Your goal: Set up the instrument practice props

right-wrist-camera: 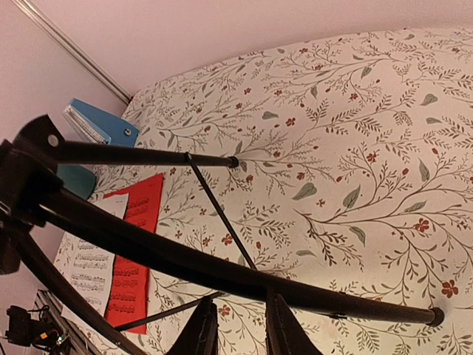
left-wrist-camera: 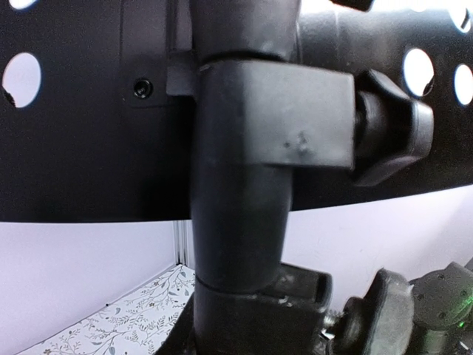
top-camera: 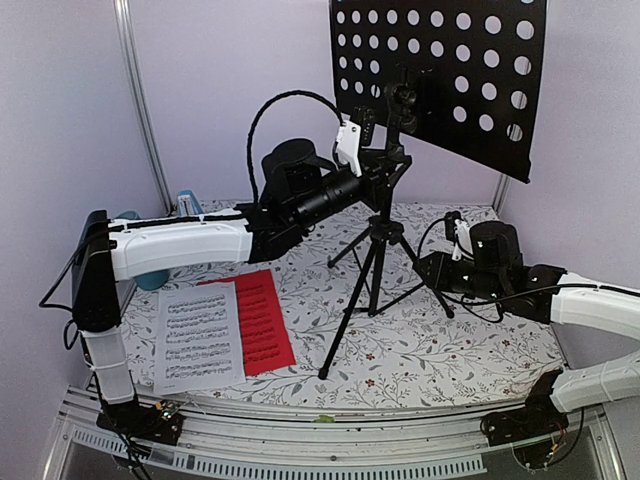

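Left gripper clenched on music stand pole, just below desk. Right gripper low at right-side leg, fingers short of it; not clamped yet. Stand upright mid tabletop, toward back edge. White sheet and red sheet flat, overlapping, near front left corner. Metronome at back left corner. Risk, my judgement: pulling leg against my upper hold tips tripod, or leg slips from fingers.
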